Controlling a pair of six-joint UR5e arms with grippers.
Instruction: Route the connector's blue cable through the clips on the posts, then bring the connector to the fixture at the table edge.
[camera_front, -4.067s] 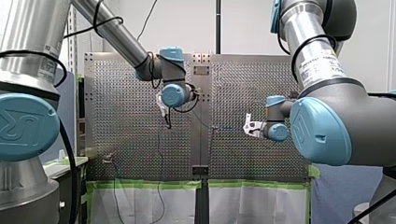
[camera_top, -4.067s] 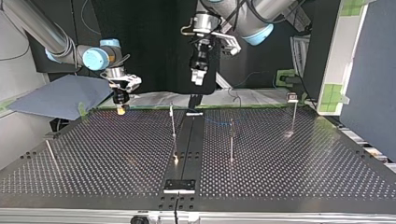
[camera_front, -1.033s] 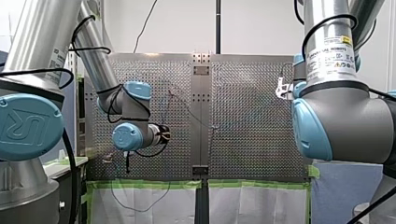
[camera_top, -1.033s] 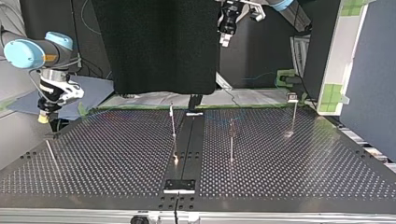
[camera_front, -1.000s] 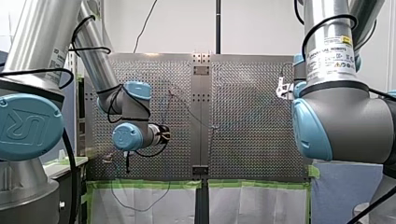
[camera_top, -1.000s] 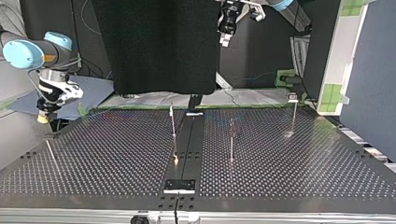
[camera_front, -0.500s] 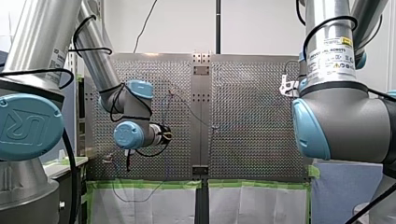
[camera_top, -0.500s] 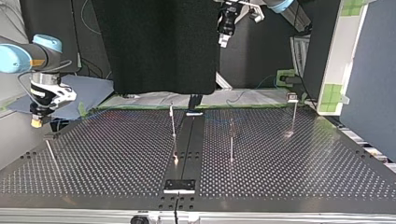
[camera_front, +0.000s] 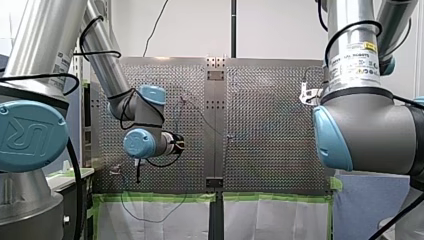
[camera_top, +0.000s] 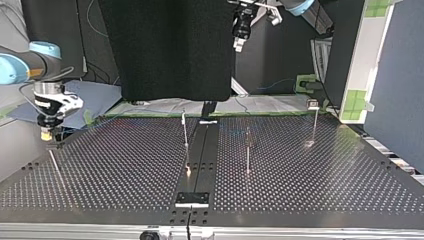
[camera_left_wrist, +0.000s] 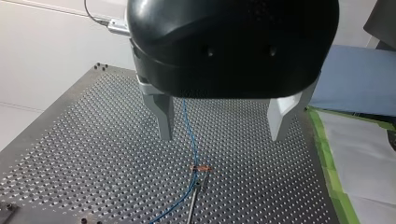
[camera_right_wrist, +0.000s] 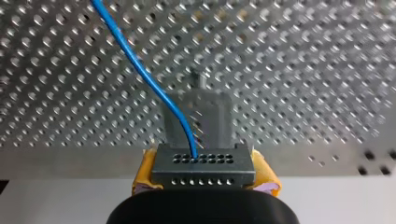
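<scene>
My right gripper (camera_right_wrist: 204, 176) has its yellow pads (camera_right_wrist: 145, 173) shut on the dark grey connector (camera_right_wrist: 203, 164). The blue cable (camera_right_wrist: 140, 70) leaves the connector's face and runs off over the perforated table. Just beyond the connector a blurred grey fixture (camera_right_wrist: 196, 116) sits by the table edge. In the top view my right gripper (camera_top: 46, 133) hangs low over the table's left edge. My left gripper (camera_left_wrist: 220, 135) is open and empty, high above the table. Under it the blue cable (camera_left_wrist: 189, 133) passes a clip on a post (camera_left_wrist: 201, 169).
Thin posts stand on the table in the top view: one near the middle strip (camera_top: 185, 127), one to its right (camera_top: 248, 145), one at the far right (camera_top: 314, 120). Another post stands near the left edge. Green tape (camera_front: 160, 198) lines the far edge.
My right gripper has carried the connector further to the top view's left and down toward the table edge. My left gripper has moved up and to the right in the top view, still high and open.
</scene>
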